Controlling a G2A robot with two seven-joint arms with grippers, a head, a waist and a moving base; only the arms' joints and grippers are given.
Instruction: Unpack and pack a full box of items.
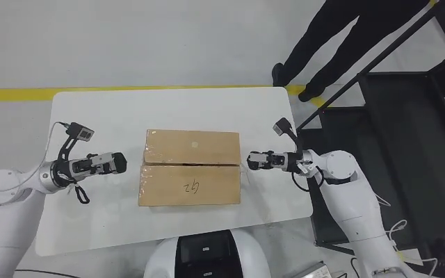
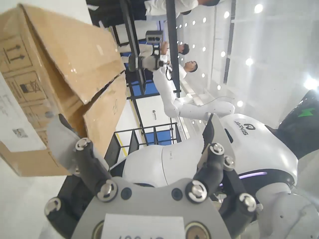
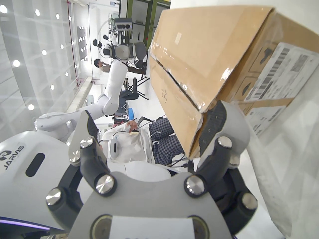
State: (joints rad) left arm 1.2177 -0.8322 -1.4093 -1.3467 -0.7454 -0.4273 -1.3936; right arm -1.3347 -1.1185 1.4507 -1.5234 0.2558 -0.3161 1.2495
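Box (image 1: 191, 167) sits in the middle of the surface (image 1: 104, 111), its top closed. Your left end effector (image 1: 122, 162) hangs released, apart from the box's left end. Your right end effector (image 1: 249, 161), also released, is just beside the right end.

- Top camera looks straight down on the table (image 1: 104, 111) from well above.
- Wrist cameras sit low and close, facing each other across the box (image 1: 191, 167); all three views share it.
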